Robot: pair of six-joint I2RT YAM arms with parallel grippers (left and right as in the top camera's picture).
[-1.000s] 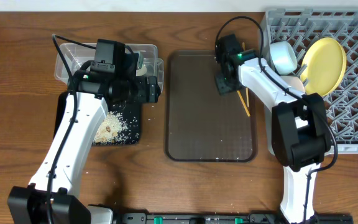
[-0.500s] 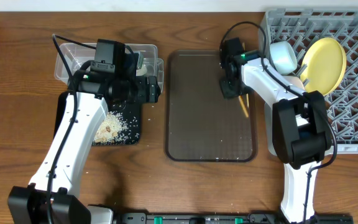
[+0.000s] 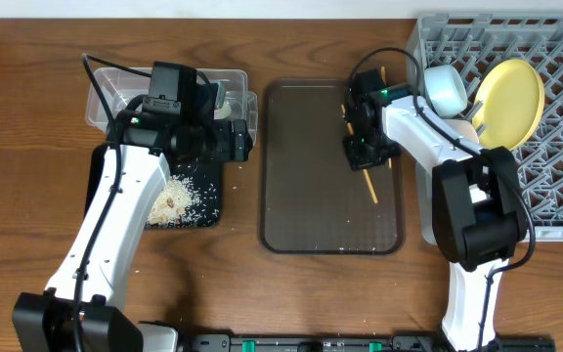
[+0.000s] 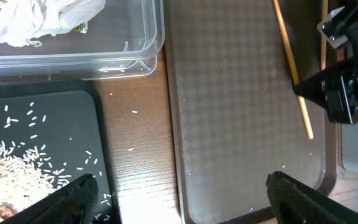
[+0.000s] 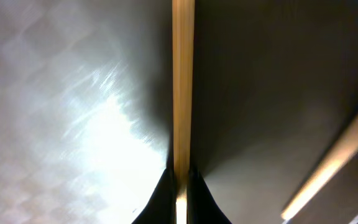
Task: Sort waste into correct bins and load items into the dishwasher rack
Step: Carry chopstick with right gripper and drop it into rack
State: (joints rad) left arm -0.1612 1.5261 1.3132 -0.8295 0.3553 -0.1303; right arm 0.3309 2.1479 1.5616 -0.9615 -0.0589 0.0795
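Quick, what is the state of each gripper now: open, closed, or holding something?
Left gripper: open, holding nothing.
Right gripper: closed on a wooden chopstick.

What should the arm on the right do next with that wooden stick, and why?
Probably lift it straight up a little. The right gripper pinches the chopstick from both sides in the wrist view, yet the stick still seems to lie flat on the brown tray, and the dishwasher rack where it belongs sits off to the side.
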